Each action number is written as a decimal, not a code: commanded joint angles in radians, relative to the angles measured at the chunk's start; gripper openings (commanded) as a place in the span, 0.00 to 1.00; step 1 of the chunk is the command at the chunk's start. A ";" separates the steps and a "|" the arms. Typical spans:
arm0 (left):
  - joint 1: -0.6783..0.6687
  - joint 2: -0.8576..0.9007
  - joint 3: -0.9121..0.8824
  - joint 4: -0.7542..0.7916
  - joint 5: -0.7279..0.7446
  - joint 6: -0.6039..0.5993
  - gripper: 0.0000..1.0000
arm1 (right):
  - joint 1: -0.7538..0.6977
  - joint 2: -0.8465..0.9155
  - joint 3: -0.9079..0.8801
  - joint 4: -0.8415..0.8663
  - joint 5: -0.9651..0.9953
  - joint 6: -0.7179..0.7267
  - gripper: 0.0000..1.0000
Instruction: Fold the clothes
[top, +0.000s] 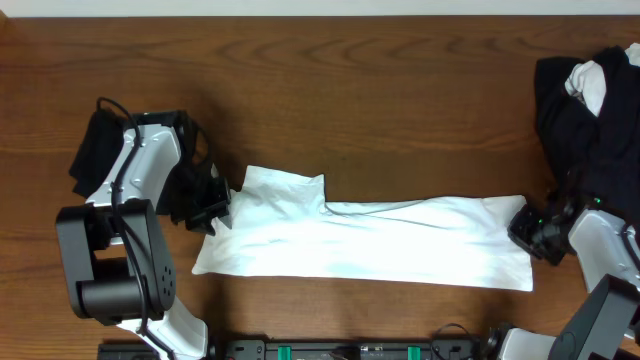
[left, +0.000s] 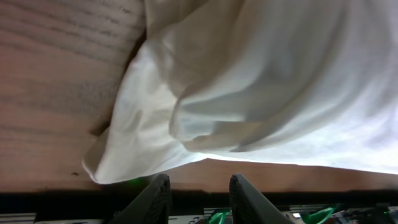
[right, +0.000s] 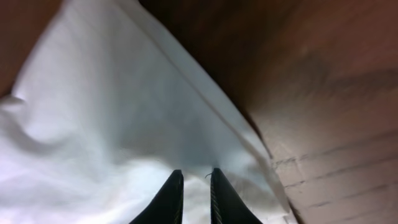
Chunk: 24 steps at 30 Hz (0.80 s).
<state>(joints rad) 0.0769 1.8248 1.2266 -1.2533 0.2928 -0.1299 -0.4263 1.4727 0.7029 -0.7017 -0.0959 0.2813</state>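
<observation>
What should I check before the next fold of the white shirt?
1. Left gripper free of the shirt: ok; jaws apart, nothing between them.
2. Right gripper holding the right end: cannot tell; jaws nearly together over the fabric.
3. Shirt flat: not ok; the left end is bunched.
4. Shirt wholly on the table: ok.
5. Pile at the right apart from the shirt: cannot tell; it lies close to the right end.

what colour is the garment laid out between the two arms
The garment is plain white, with no print showing; clearest in the overhead view.
</observation>
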 joint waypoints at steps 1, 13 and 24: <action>0.005 -0.023 0.056 0.012 0.039 0.005 0.34 | 0.002 0.007 -0.033 0.018 -0.010 0.002 0.14; -0.060 -0.032 0.084 0.272 0.092 0.038 0.35 | 0.002 0.007 -0.055 0.029 -0.009 -0.010 0.15; -0.103 -0.029 0.080 0.347 0.006 0.039 0.36 | 0.002 0.007 -0.055 0.029 -0.009 -0.018 0.16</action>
<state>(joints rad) -0.0284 1.8107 1.2911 -0.9070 0.3504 -0.1036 -0.4263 1.4727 0.6636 -0.6765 -0.1051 0.2775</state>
